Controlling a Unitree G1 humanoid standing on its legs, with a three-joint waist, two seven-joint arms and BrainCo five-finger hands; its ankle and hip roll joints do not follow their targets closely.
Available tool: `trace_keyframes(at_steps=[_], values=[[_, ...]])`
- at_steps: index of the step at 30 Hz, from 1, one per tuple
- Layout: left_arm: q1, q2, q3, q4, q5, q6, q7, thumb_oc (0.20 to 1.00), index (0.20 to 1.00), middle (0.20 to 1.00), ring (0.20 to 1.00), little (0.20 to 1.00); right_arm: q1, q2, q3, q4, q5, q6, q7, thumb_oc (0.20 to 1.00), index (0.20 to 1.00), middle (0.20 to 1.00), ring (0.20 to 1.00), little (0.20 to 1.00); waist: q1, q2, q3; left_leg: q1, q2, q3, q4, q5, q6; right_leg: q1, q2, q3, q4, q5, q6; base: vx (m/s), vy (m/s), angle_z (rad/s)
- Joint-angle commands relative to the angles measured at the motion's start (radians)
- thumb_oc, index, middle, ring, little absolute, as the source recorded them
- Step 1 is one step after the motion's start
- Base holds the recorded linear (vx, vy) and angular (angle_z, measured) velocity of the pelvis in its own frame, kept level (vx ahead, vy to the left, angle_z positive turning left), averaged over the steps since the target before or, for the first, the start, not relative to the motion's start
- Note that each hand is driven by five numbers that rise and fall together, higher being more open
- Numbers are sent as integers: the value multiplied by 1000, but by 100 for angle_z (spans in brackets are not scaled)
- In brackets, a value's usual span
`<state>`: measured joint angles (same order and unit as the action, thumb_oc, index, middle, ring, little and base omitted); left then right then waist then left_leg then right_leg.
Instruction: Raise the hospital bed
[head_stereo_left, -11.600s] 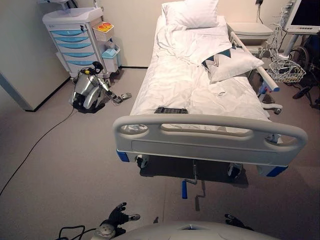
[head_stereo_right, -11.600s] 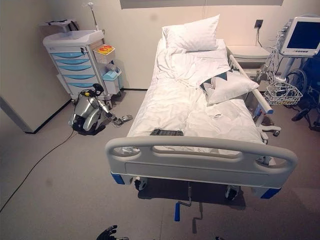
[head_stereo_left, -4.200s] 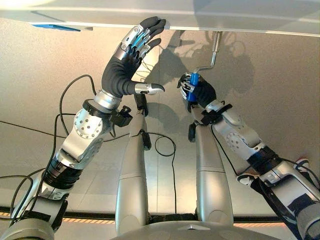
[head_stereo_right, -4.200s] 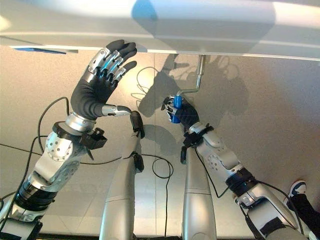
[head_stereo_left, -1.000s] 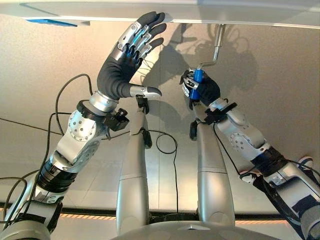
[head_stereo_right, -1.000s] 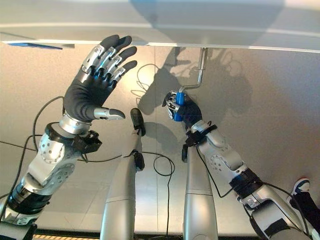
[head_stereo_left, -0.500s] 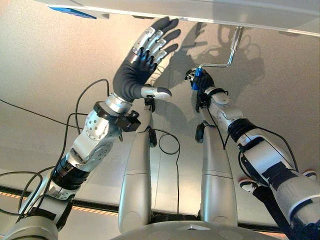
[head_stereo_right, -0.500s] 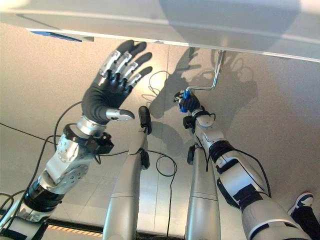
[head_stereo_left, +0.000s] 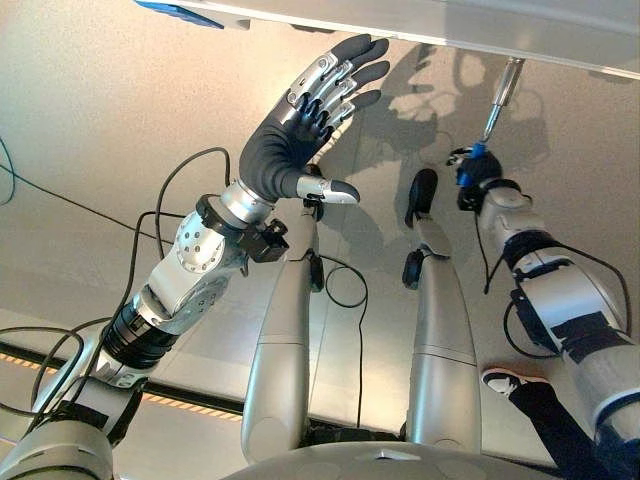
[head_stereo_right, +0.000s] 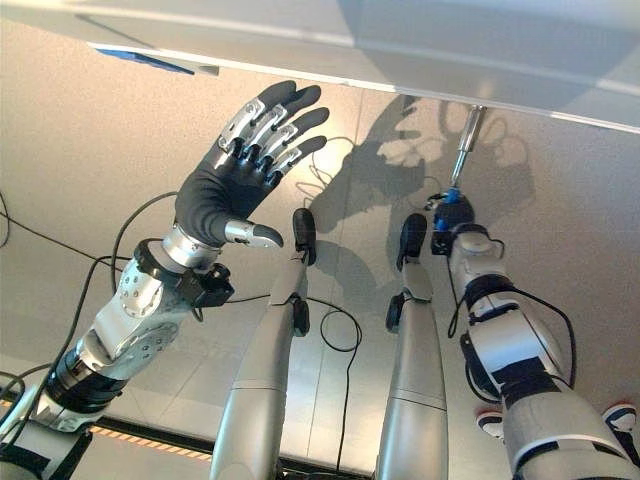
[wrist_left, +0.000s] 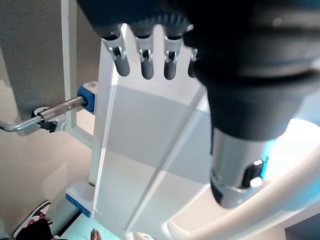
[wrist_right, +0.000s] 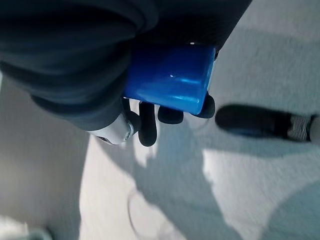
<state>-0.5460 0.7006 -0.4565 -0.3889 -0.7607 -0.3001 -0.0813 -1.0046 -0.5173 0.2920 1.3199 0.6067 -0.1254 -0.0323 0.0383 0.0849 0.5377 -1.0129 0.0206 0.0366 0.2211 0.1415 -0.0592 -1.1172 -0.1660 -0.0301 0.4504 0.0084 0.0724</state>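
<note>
The bed's white foot end (head_stereo_left: 420, 18) runs across the far side of the eye views. Below it hangs the silver crank shaft (head_stereo_left: 497, 103) with its blue handle (head_stereo_left: 477, 152). My right hand (head_stereo_left: 480, 178) is shut on that handle; in the right wrist view the blue handle (wrist_right: 170, 80) sits inside my curled fingers (wrist_right: 147, 127). My left hand (head_stereo_left: 290, 150) is raised left of the crank, open with fingers spread, close under the bed's edge and holding nothing. The left wrist view shows its straight fingers (wrist_left: 145, 67) before the white bed panel (wrist_left: 150, 150) and the crank rod (wrist_left: 60, 110).
Grey floor lies beneath the bed. A blue corner bumper (head_stereo_left: 180, 8) marks the bed's left end. A person's shoe (head_stereo_left: 512, 384) stands on the floor at the right, by my right arm, and my own foot shows in the right wrist view.
My right hand has swung the blue handle to the right, turning the crank. The left hand stays raised and open. The camera has shifted a little.
</note>
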Motion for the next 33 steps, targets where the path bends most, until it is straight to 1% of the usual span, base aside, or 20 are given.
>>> trace_keyframes(at_steps=[1,2,3,5,7,9,11,12,13,14,15,16,17,20,21,22,23,24,27,33], values=[[21,3,27,-96,-11,-54,-29,1000,1000,1000,1000,1000,67,-131,-30,47,78,-12,-48,200,200,200,200,200,-53,62,-18,35,-16,14,121,-143,10,69,9,-21,-95,52,90,0,0,0],[20,7,28,-96,-11,-56,-30,1000,1000,1000,1000,1000,79,-153,-45,53,90,-14,-50,200,200,200,200,200,-53,62,-18,36,-16,14,122,-144,10,69,9,-21,-94,51,90,0,0,0],[19,7,28,-95,-11,-56,-30,1000,1000,1000,1000,1000,79,-153,-45,53,90,-14,-50,200,200,200,200,200,-53,62,-18,36,-16,13,122,-144,10,69,9,-21,-94,51,90,0,0,0],[21,28,32,-94,-6,-59,-29,1000,1000,1000,1000,1000,121,-212,-95,63,126,-19,-59,200,200,200,200,200,-60,62,-18,40,-16,15,119,-145,9,71,8,-20,-93,49,91,0,-5,6],[24,44,35,-93,-1,-60,-26,1000,1000,1000,1000,1000,141,-241,-121,75,137,-24,-72,200,200,200,200,200,-64,62,-18,44,-16,15,119,-146,9,73,7,-19,-92,48,91,1,-3,8],[27,55,40,-91,3,-59,-26,1000,1000,1000,1000,1000,156,-251,-138,78,142,-27,-78,200,200,200,200,200,-67,61,-18,45,-17,16,119,-147,9,74,7,-19,-91,47,90,-2,0,7],[41,69,60,-99,11,-62,-18,1000,1000,1000,1000,1000,196,-260,-178,15,182,-64,-114,200,200,200,200,200,-80,52,-18,50,-16,19,123,-149,9,78,10,-15,-89,46,90,-3,7,7],[41,69,60,-99,11,-62,-18,1000,1000,1000,1000,1000,197,-259,-178,14,182,-64,-115,200,200,200,200,200,-80,52,-18,51,-16,19,123,-149,9,79,10,-15,-89,46,90,2,5,5],[50,68,76,-100,21,-64,-10,1000,1000,1000,1000,1000,212,-249,-193,-51,217,-96,-129,200,200,200,200,200,-87,47,-18,51,-14,20,122,-149,9,77,14,-15,-90,47,89,0,0,0],[72,61,114,-104,48,-65,8,1000,1000,1000,1000,1000,292,-225,-228,-234,192,-154,-174,200,200,200,200,200,-102,34,-18,51,-13,23,121,-148,9,75,18,-11,-91,47,89,0,0,0],[75,63,113,-107,49,-63,9,1000,1000,1000,1000,1000,304,-220,-234,-249,186,-151,-184,200,200,200,200,200,-101,32,-18,53,-13,24,121,-148,9,77,18,-10,-91,47,89,0,0,0],[116,49,161,-110,82,-65,32,1000,1000,1000,1000,1000,447,-161,-294,-617,136,-238,-240,200,200,200,200,200,-124,19,-18,61,-11,27,121,-156,9,83,21,-6,-89,40,91,-10,5,-4],[117,40,176,-104,91,-67,38,1000,1000,1000,1000,1000,481,-140,-325,-700,104,-265,-260,200,200,200,200,200,-132,15,-18,52,-12,27,117,-147,11,73,21,-3,-93,51,91,-12,7,-9],[144,38,219,-93,131,-71,59,1000,1000,1000,1000,1000,594,-72,-408,-1015,20,-329,-286,200,200,200,200,200,-149,5,-18,54,-11,29,112,-145,12,74,20,-1,-98,52,93,-23,5,-13],[151,40,230,-92,141,-70,62,1000,1000,1000,1000,1000,615,-53,-426,-1064,0,-342,-298,200,200,200,200,200,-154,3,-18,54,-11,30,112,-146,13,75,20,0,-100,53,94,-16,0,-10],[153,41,230,-94,141,-69,62,1000,1000,1000,1000,1000,621,-49,-428,-1073,-6,-339,-303,200,200,200,200,200,-153,1,-18,55,-11,30,112,-146,13,77,20,0,-100,53,94,-16,22,-8],[172,51,259,-102,149,-70,61,1000,1000,1000,1000,1000,658,-9,-445,-1212,-19,-360,-282,200,200,200,200,200,-162,-6,-18,54,-10,33,107,-145,15,74,23,3,-106,59,97,-15,29,-8],[185,57,276,-108,149,-71,60,1000,1000,1000,1000,1000,674,-5,-453,-1262,-41,-360,-279,200,200,200,200,200,-164,-13,-18,56,-12,34,105,-145,16,75,24,4,-109,62,98,-19,32,-9],[223,59,318,-133,139,-69,51,1000,1000,1000,1000,1000,709,21,-469,-1404,-38,-379,-244,200,200,200,200,200,-174,-26,-18,52,-11,39,111,-147,20,75,26,11,-111,65,97,-15,7,-9],[244,53,354,-161,126,-69,46,1000,1000,1000,1000,1000,715,49,-486,-1508,-29,-405,-238,200,200,200,200,200,-183,-30,-18,46,-10,41,117,-150,18,74,26,13,-112,67,97,-3,-2,-1]])
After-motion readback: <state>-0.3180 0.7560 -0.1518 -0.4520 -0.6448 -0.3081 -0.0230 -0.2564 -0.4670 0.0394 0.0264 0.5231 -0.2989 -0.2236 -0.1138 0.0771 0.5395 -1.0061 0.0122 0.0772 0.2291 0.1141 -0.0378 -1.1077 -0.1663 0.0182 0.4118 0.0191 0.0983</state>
